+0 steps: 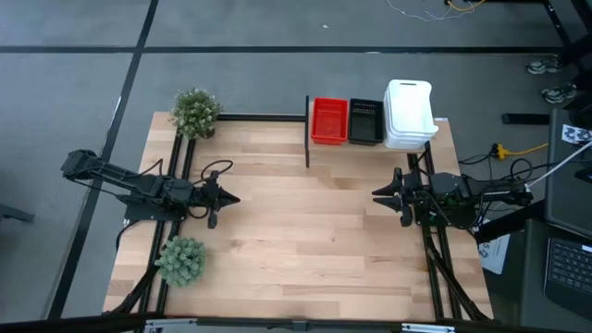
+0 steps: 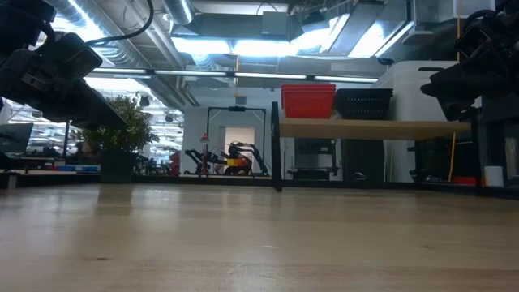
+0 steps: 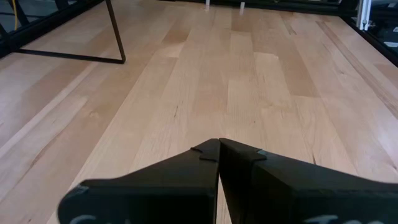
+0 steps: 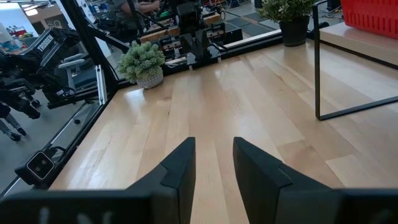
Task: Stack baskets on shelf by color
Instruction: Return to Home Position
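On the shelf point(image 1: 370, 146) at the table's far side stand a red basket stack point(image 1: 329, 121), a black basket stack point(image 1: 365, 122) and a taller white basket stack point(image 1: 410, 115), side by side; the low view shows the red stack point(image 2: 308, 100), the black stack point(image 2: 363, 103) and the white stack point(image 2: 422, 89) resting on the shelf board point(image 2: 373, 128). My left gripper point(image 1: 233, 198) hovers over the table's left side, shut and holding nothing point(image 3: 219, 149). My right gripper point(image 1: 376, 194) hovers at the right side, open a little and holding nothing point(image 4: 213, 149).
Two small potted plants stand at the left: one at the far left corner point(image 1: 195, 112), one at the near left edge point(image 1: 181, 260). The bare wood tabletop point(image 1: 305, 231) lies between the arms. The shelf's black post point(image 4: 318, 68) stands ahead of the right gripper.
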